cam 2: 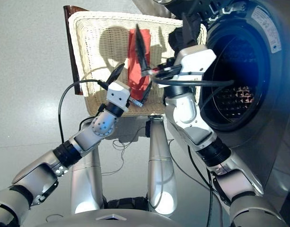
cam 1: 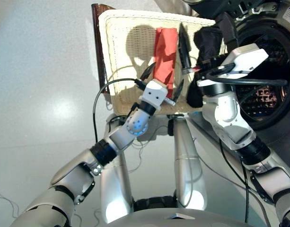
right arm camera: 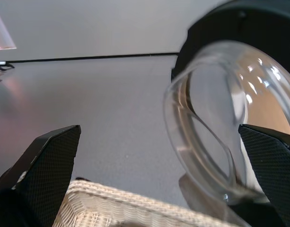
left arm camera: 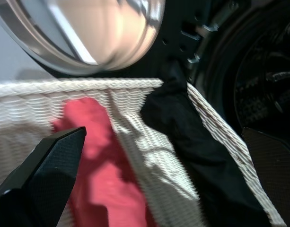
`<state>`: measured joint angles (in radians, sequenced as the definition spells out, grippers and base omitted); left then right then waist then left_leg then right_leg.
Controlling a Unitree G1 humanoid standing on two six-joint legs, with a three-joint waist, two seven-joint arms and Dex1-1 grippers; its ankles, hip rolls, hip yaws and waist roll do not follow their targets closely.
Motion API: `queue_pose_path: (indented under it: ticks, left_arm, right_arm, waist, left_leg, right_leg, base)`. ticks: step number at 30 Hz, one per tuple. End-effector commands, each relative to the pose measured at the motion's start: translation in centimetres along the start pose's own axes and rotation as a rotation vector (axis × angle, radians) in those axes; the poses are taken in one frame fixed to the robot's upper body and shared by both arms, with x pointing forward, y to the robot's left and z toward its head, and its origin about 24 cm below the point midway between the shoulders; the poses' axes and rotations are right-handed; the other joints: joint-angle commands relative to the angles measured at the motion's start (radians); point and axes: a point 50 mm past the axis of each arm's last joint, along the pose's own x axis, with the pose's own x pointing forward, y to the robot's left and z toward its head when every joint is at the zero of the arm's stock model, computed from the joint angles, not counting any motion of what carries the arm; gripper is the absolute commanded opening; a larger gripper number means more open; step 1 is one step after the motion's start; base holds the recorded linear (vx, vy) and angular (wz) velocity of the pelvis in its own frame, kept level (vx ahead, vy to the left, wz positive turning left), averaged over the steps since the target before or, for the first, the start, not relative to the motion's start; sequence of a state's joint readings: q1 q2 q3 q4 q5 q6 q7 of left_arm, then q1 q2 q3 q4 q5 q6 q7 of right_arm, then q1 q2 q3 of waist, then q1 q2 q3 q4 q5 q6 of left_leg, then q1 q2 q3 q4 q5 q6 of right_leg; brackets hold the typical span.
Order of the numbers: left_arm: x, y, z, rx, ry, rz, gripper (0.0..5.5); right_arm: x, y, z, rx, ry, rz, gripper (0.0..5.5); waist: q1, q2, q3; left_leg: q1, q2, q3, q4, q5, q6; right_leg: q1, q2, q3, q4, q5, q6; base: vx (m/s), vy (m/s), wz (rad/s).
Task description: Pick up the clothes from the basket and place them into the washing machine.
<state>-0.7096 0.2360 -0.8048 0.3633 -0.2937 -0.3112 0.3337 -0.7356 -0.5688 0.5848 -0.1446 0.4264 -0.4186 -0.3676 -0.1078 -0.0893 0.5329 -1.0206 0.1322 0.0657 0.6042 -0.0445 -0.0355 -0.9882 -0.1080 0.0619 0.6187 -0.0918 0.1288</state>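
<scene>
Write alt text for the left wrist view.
Two open black fingers frame a cream wicker basket holding a coral-red cloth and a black cloth draped at its rim. Beyond stand the washing machine's glass door and dark drum.

The basket [cam 1: 118,56] is cream-white woven wicker. In it lie a coral-red cloth [cam 1: 165,52] and a black cloth [left arm camera: 192,142]. The washing machine [cam 2: 272,90] is dark grey, its door [right arm camera: 220,118] black-rimmed with clear glass. Both grippers have black fingers [left arm camera: 50,165] with a fine cross-hatched texture; the arms are silver-grey
</scene>
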Motion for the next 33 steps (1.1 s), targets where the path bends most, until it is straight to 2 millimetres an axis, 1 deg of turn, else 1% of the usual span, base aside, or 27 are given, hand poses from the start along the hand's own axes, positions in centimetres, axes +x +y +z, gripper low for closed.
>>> queue_pose_path:
  ticks: [1, 3, 4, 5, 6, 8, 11, 13, 16, 18, 19, 20, 21, 24, 28, 29, 30, 31, 32, 33]
  left_arm:
    - [0.9, -2.1, -0.4, -0.048, 0.024, -0.026, 5.50]
    - [1.2, -1.5, -1.1, -0.073, 0.072, 0.034, 5.50]
    - [1.2, -1.5, -1.1, -0.073, 0.072, 0.034, 5.50]
    - [1.2, -0.6, -2.7, -0.077, 0.157, 0.113, 5.50]
    - [0.9, -0.7, -3.3, -0.088, 0.190, 0.125, 5.50]
    - [1.0, -0.4, -4.2, -0.128, 0.253, 0.187, 5.50]
    - [1.3, -0.3, -4.8, -0.232, 0.316, 0.272, 5.50]
    - [1.6, -0.5, -4.8, -0.269, 0.336, 0.298, 5.50]
    - [1.9, -0.8, -4.6, -0.305, 0.346, 0.306, 5.50]
    - [2.0, -0.8, -4.5, -0.316, 0.351, 0.311, 5.50]
    - [1.0, 0.4, -6.0, -0.300, 0.417, 0.353, 5.50]
    - [-0.3, 1.6, -7.2, -0.316, 0.447, 0.395, 5.50]
    - [-0.5, 1.8, -7.4, -0.315, 0.454, 0.387, 5.50]
    - [-0.7, 2.0, -7.4, -0.317, 0.445, 0.374, 5.50]
    - [-1.5, 1.8, -7.8, -0.346, 0.460, 0.360, 5.50]
    - [1.7, -1.4, -5.7, -0.385, 0.436, 0.288, 5.50]
    - [3.2, -0.8, -4.5, -0.347, 0.392, 0.299, 5.50]
    - [2.3, -0.2, -6.0, -0.312, 0.466, 0.348, 5.50]
    - [1.2, 0.9, -7.2, -0.336, 0.505, 0.399, 5.50]
    - [1.2, 0.9, -7.2, -0.336, 0.505, 0.399, 5.50]
  right_arm:
    - [1.8, 1.0, 2.2, 0.006, -0.129, 0.052, 5.50]
    - [2.0, 2.0, 1.5, 0.024, -0.105, 0.073, 5.50]
    - [2.0, 2.0, 1.5, 0.024, -0.105, 0.073, 5.50]
    - [2.2, 2.9, 0.8, 0.034, -0.067, 0.103, 5.50]
    - [1.9, 3.2, 0.3, 0.046, -0.043, 0.115, 5.50]
    - [2.0, 4.1, 0.0, 0.062, -0.024, 0.144, 5.50]
    - [2.3, 5.3, -0.3, 0.088, -0.009, 0.177, 5.50]
    - [2.5, 5.9, -0.2, 0.110, -0.008, 0.188, 5.50]
    - [2.8, 6.5, 0.0, 0.139, -0.014, 0.190, 5.50]
    - [3.0, 6.9, 0.1, 0.154, -0.021, 0.191, 5.50]
    - [3.1, 6.8, 0.2, 0.160, -0.021, 0.181, 5.50]
    - [3.3, 6.6, 0.3, 0.157, -0.028, 0.181, 5.50]
    - [3.1, 6.7, 0.2, 0.160, -0.027, 0.181, 5.50]
    - [3.0, 6.8, 0.4, 0.172, -0.034, 0.188, 5.50]
    - [2.8, 7.0, 0.7, 0.190, -0.040, 0.192, 5.50]
    - [2.9, 8.5, 0.1, 0.223, -0.013, 0.222, 5.50]
    - [2.9, 9.0, -0.1, 0.234, -0.002, 0.233, 5.50]
    - [3.2, 9.2, 0.4, 0.251, -0.023, 0.221, 5.50]
    - [3.5, 8.7, 0.7, 0.246, -0.041, 0.217, 5.50]
    - [3.5, 8.7, 0.7, 0.246, -0.041, 0.217, 5.50]
  waist:
    - [0.019, -0.024, -0.013]
    - [0.018, -0.026, -0.013]
    - [0.018, -0.026, -0.013]
    - [0.019, -0.030, -0.013]
    - [0.021, -0.029, -0.013]
    - [0.023, -0.032, -0.013]
    - [0.024, -0.034, -0.013]
    - [0.025, -0.035, -0.013]
    - [0.026, -0.029, -0.013]
    - [0.025, -0.027, -0.013]
    - [0.026, -0.027, -0.013]
    - [0.029, -0.026, -0.013]
    - [0.030, -0.026, -0.013]
    - [0.030, -0.022, -0.013]
    - [0.029, -0.012, -0.013]
    - [0.017, -0.026, -0.013]
    - [0.006, -0.036, -0.013]
    - [0.000, -0.046, -0.013]
    - [-0.003, -0.050, -0.013]
    - [-0.003, -0.050, -0.013]
  left_leg:
    - [0.032, -0.007, 0.027, -0.024, -0.018, -0.022]
    - [0.017, -0.004, 0.025, -0.011, -0.018, -0.025]
    - [0.017, -0.004, 0.025, -0.011, -0.018, -0.025]
    - [0.001, 0.002, 0.023, 0.014, -0.022, -0.028]
    - [0.021, 0.005, 0.017, 0.038, -0.063, -0.036]
    - [0.005, 0.008, 0.015, 0.059, -0.068, -0.039]
    - [-0.020, 0.011, 0.008, 0.083, -0.073, -0.042]
    - [-0.038, 0.013, 0.006, 0.099, -0.076, -0.044]
    - [-0.054, 0.016, 0.003, 0.105, -0.078, -0.045]
    - [-0.062, 0.020, 0.006, 0.104, -0.078, -0.047]
    - [-0.065, 0.024, 0.008, 0.102, -0.078, -0.047]
    - [-0.070, 0.023, 0.009, 0.102, -0.077, -0.048]
    - [-0.074, 0.024, 0.010, 0.104, -0.077, -0.049]
    - [-0.086, 0.027, 0.011, 0.099, -0.075, -0.052]
    - [-0.099, 0.030, 0.018, 0.092, -0.070, -0.054]
    - [-0.099, 0.033, 0.020, 0.091, -0.069, -0.055]
    - [-0.097, 0.039, 0.021, 0.094, -0.070, -0.057]
    - [-0.096, 0.043, 0.025, 0.098, -0.073, -0.058]
    - [-0.095, 0.046, 0.026, 0.100, -0.076, -0.058]
    - [-0.095, 0.046, 0.026, 0.100, -0.076, -0.058]
  right_leg:
    - [-0.057, 0.036, -0.023, -0.022, 0.052, -0.042]
    - [-0.069, 0.037, -0.024, -0.013, 0.051, -0.044]
    - [-0.069, 0.037, -0.024, -0.012, 0.051, -0.044]
    - [-0.083, 0.041, -0.025, 0.009, 0.045, -0.047]
    - [-0.064, 0.045, -0.027, 0.037, 0.004, -0.045]
    - [-0.076, 0.044, -0.031, 0.054, -0.001, -0.047]
    - [-0.097, 0.048, -0.033, 0.081, -0.009, -0.049]
    - [-0.111, 0.047, -0.037, 0.092, -0.011, -0.050]
    - [-0.127, 0.047, -0.040, 0.098, -0.014, -0.050]
    - [-0.138, 0.049, -0.041, 0.101, -0.016, -0.050]
    - [-0.143, 0.052, -0.042, 0.098, -0.017, -0.051]
    - [-0.148, 0.053, -0.042, 0.097, -0.017, -0.051]
    - [-0.153, 0.055, -0.042, 0.099, -0.017, -0.050]
    - [-0.168, 0.056, -0.042, 0.101, -0.018, -0.050]
    - [-0.185, 0.059, -0.040, 0.094, -0.013, -0.049]
    - [-0.190, 0.062, -0.038, 0.096, -0.010, -0.049]
    - [-0.192, 0.066, -0.035, 0.097, -0.008, -0.049]
    - [-0.194, 0.071, -0.032, 0.097, -0.007, -0.049]
    - [-0.194, 0.073, -0.030, 0.095, -0.007, -0.049]
    - [-0.194, 0.073, -0.030, 0.095, -0.007, -0.049]
  base:
    - [0.000, 0.000, 0.000]
    - [0.000, 0.000, 0.000]
    - [0.000, 0.000, 0.000]
    - [0.078, -0.019, -0.071]
    - [0.068, -0.026, -0.077]
    - [0.040, -0.010, -0.053]
    - [0.000, 0.000, 0.000]
    - [0.000, 0.000, 0.000]
    - [0.000, 0.000, 0.000]
    - [0.000, 0.000, 0.000]
    - [0.000, 0.000, 0.000]
    - [0.000, 0.000, 0.000]
    - [0.000, 0.000, 0.000]
    - [0.000, 0.000, 0.000]
    - [0.000, 0.000, 0.000]
    - [0.000, 0.000, 0.000]
    - [0.000, 0.000, 0.000]
    - [0.000, 0.000, 0.000]
    - [0.000, 0.000, 0.000]
    - [0.000, 0.000, 0.000]
